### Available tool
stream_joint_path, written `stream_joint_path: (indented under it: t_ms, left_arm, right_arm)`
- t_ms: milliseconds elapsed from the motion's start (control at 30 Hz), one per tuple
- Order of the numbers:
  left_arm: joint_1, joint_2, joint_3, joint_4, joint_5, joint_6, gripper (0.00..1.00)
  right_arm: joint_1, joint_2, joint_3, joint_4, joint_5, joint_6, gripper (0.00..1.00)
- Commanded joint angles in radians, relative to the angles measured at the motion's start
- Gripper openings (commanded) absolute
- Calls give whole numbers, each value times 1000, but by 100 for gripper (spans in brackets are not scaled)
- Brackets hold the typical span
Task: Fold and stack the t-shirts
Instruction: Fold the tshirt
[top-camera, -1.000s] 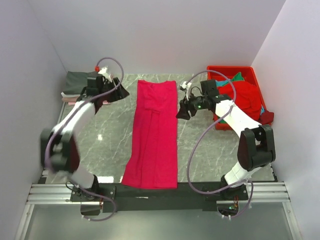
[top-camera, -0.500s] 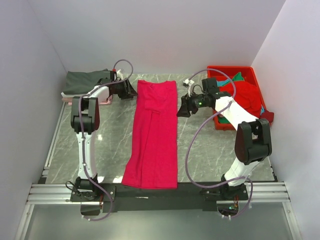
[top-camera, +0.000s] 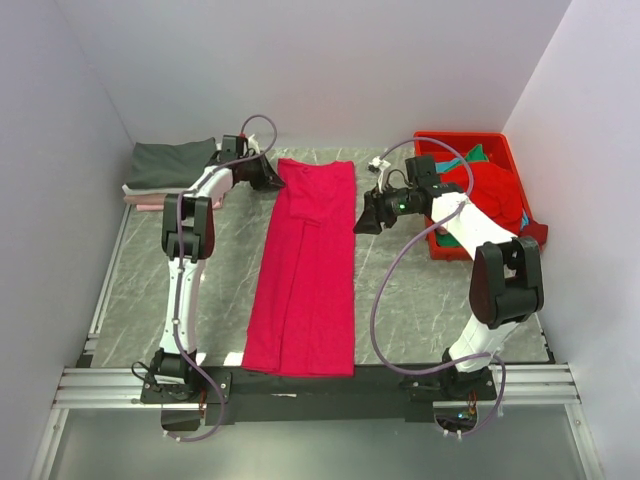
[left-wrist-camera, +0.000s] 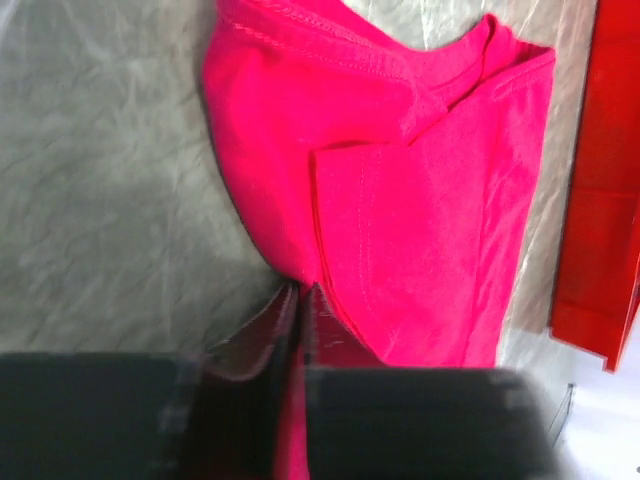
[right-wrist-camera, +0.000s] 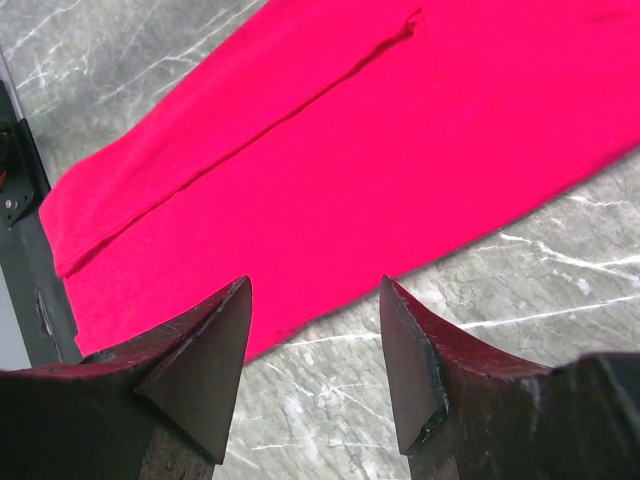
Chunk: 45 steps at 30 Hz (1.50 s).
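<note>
Mostly blurred in its own wrist view, the left claw (left-wrist-camera: 300, 292) is pinched closed on the edge of the long crimson-pink cloth t-shirt (left-wrist-camera: 420, 200), which spreads ahead of it. The right claw (right-wrist-camera: 312, 295) hangs spread wide and empty over marble. The shirt lies just beyond its tips, its collar end cut off.

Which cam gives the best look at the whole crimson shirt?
Top external: the entire crimson shirt shows, end to end, as a long folded strip. Left wrist catches only its collar end, close up; right wrist only the hem end and much of the body.
</note>
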Motion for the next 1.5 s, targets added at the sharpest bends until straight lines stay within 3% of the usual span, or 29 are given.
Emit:
stream_joint_path:
  t_ms: [0,200,333,467,567,633,667,767,967,1233,1333,1433,1467]
  left_arm:
    - [-5,51,75,-32,-42,-39,0]
    - [16,16,52,22,-194,-134,0]
    - [34,8,61,17,-301,-182,0]
    - [42,2,62,25,-340,-202,0]
    - [45,-1,55,51,-295,-209,0]
    - [45,-15,43,79,-271,-206,13]
    - [48,-21,41,82,-255,-205,29]
    - [59,-70,15,96,-234,-191,47]
    - [88,-263,-79,100,-217,-124,57]
    - [111,-674,-403,160,-206,-16,60]
    - [120,-837,-560,194,-176,-12,60]
    - [145,-1000,-689,162,-169,27,61]
    - [146,-1084,-723,157,-162,36,61]
  right_arm:
    - [-10,28,46,-13,-22,-4,61]
    - [-11,69,87,-13,27,27,59]
    - [-11,121,141,-3,148,99,58]
    - [-11,219,203,67,306,290,58]
    - [-8,375,370,21,338,416,58]
    - [-5,453,484,15,314,472,58]
    - [-1,512,516,18,308,520,58]
    - [21,600,613,35,309,606,58]
    - [44,694,728,27,461,745,56]
    - [50,787,791,27,414,791,47]
    - [50,812,817,20,394,806,41]
    - [45,835,845,6,377,805,28]
    - [39,842,860,3,374,806,19]
